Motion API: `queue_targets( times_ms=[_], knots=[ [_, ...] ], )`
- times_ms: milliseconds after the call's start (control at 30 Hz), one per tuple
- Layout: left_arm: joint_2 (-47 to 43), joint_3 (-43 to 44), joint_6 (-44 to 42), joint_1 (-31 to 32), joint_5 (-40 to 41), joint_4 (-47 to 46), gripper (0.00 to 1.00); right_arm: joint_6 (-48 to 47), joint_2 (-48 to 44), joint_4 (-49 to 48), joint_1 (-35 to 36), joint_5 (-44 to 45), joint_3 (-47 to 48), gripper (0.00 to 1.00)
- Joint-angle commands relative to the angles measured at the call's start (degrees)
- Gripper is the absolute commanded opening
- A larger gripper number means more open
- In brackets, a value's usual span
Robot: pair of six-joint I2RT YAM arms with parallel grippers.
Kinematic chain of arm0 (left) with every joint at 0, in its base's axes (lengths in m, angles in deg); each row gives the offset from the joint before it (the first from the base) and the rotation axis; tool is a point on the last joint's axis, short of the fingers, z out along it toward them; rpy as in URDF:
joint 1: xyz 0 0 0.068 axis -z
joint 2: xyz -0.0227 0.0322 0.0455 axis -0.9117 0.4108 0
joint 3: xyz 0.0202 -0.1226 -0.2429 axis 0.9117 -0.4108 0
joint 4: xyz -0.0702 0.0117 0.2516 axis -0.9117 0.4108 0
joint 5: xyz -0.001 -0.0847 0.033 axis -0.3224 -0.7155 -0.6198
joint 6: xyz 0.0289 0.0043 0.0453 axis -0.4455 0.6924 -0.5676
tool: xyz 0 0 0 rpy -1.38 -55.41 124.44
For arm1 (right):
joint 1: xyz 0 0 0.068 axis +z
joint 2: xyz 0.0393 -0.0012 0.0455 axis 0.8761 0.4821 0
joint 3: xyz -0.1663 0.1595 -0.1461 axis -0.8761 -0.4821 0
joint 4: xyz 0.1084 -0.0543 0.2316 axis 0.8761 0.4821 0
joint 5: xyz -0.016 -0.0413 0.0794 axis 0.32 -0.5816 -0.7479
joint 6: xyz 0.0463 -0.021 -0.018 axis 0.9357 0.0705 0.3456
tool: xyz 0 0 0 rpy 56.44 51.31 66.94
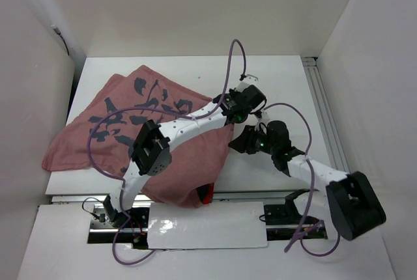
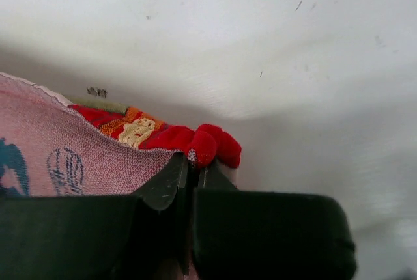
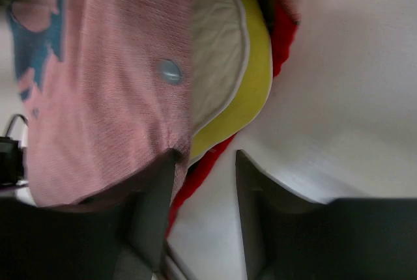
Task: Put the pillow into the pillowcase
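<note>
Since the left gripper (image 2: 193, 163) has its jaws pressed together on the hem of the pillowcase (image 2: 45, 163), with a small knot of bright red cloth bunched at the fingertips, we read that arm as the anchor holding the mouth of the case. From those tips the faded pink reverse with its dark markings spreads away to the gripper's left, and only the bare white table (image 2: 273, 52) lies ahead and to its right. The right gripper (image 3: 205, 156) stands with its jaws apart and nothing between them, and we see table through the gap. Its left finger touches, or sits just under, the pink cloth. Just ahead of those fingers, slightly to their left, the case's patterned red inner side shows a cream and yellow figure at the opening. The pink layer covers it on the left and a strip of red lining runs along its right. The exposed figure runs lengthwise away from the fingertips, so the body of the case lies beyond and to the left of the tool. We judge the right arm the nearer one to that uncovered figure. The coming move likely turns on closing the right jaws on the cloth, while the left arm holds the hem.
</note>
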Motion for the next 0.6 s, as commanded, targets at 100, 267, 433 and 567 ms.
queue_targets(
  times_ms=[100,267,433,567],
  knots=[
    [-7.15,0.85,-2.27,1.16,-2.94,-5.35,0.00,2.28,10.93,-20.44,1.64,-2.96,1.46,0.39],
    [-8.20,1.90,-4.02,1.16,-2.32,-5.36,0.00,-2.18,3.86,-12.06,2.34,1.57,3.39,0.42],
    [-8.73,2.43,-4.55,0.54,-4.16,-5.36,0.00,-4.66,-1.28,-3.76,2.86,5.73,4.44,0.43],
    [-9.35,3.74,-5.78,0.54,-5.66,-6.50,0.00,-4.66,0.12,-3.67,3.39,4.06,2.52,0.33]
  ],
)
